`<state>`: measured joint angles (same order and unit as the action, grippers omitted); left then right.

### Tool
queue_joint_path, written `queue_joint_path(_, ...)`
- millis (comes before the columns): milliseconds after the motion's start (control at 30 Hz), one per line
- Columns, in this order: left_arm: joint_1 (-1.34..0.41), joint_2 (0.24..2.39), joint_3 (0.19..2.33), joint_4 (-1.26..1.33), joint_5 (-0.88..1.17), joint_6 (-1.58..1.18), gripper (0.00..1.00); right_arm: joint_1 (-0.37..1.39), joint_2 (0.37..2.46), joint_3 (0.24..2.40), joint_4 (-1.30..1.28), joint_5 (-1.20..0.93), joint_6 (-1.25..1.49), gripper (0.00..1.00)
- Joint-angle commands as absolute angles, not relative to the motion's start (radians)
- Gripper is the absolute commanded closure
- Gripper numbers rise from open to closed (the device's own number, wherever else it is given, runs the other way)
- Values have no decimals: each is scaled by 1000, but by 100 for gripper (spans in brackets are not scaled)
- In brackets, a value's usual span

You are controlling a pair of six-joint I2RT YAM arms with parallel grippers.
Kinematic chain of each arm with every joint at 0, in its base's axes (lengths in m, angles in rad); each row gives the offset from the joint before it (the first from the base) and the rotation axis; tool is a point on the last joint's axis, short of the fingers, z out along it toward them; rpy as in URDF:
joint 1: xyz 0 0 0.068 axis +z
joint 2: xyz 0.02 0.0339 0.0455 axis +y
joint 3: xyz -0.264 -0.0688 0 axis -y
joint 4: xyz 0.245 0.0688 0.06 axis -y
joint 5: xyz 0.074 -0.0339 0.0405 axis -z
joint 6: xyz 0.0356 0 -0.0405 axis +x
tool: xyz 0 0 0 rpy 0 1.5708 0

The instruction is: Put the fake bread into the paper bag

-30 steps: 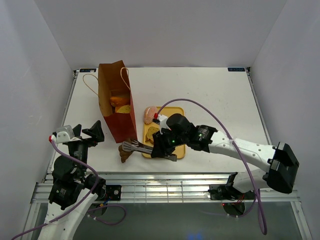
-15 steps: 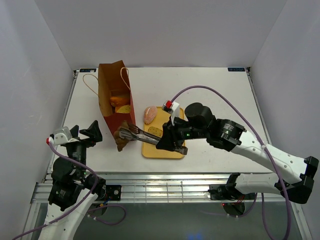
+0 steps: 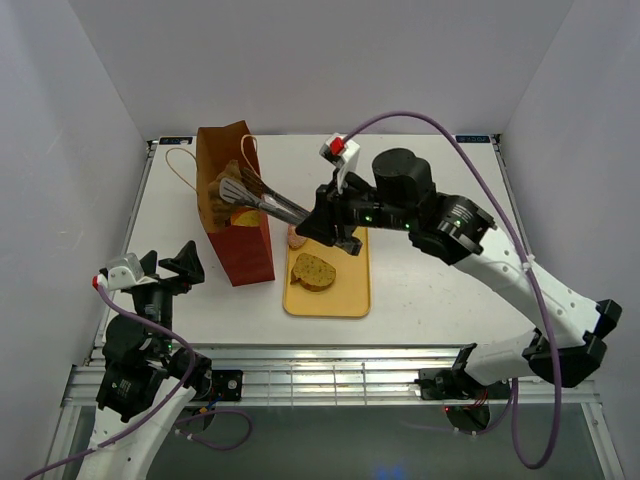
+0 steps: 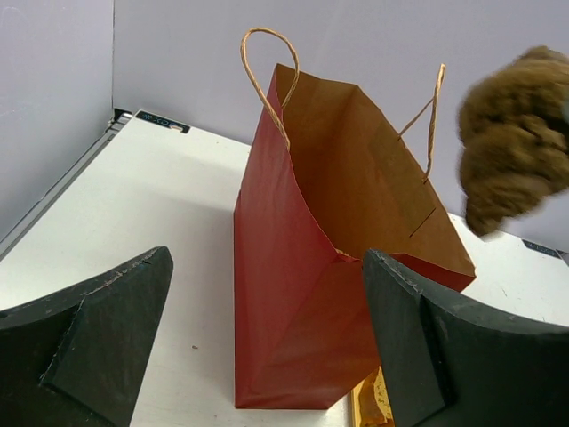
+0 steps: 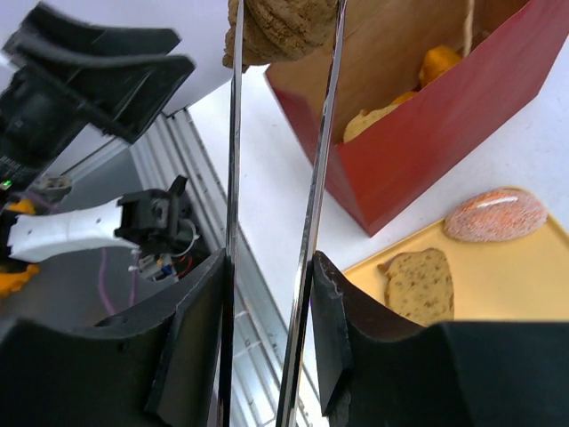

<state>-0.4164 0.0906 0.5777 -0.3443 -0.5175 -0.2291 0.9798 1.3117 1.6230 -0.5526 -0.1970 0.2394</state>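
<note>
upper left of the top view: right jaws, set narrow, grip the tongs (image 3: 268,204), which pinch the brown croissant (image 3: 228,186), seemingly over the mouth of the paper bag (image 3: 243,258). lower it well inside, clear of the cord handles (image 4: 267,62), before loosening. left jaws wide, holding nothing, lower left.

Overhead view high, downward over the table (image 3: 430,300); left wrist at about rim height beside the paper bag (image 4: 293,294); right wrist close above it

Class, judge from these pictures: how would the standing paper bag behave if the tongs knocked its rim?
A knock from the tongs would probably tip or slide the paper bag, tall on a narrow base. Its thin creased walls likely buckle. The bread inside may steady it slightly.
</note>
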Motion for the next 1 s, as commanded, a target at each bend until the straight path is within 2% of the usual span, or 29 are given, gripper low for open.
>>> queue_joint_path(0,-422,95,578,-353,-529,-230,2,931,1396,1729,-525,-238,189,75)
queue_joint_path(200,-422,95,577,-351,-523,-230,2,862,1541,1839,-526,-301,175,75)
queue_joint_path(333,-422,97,577,-350,-519,-229,2,835,1603,1867,-526,-319,178,66)
queue_joint_path(367,-422,97,577,-351,-518,-229,2,831,1609,1868,-526,-316,178,60)
queue_joint_path(433,-422,98,577,-350,-517,-229,2,822,1618,1873,-526,-322,178,54)
queue_joint_path(967,-422,98,575,-348,-511,-229,2,810,1617,1896,-531,-354,175,39)
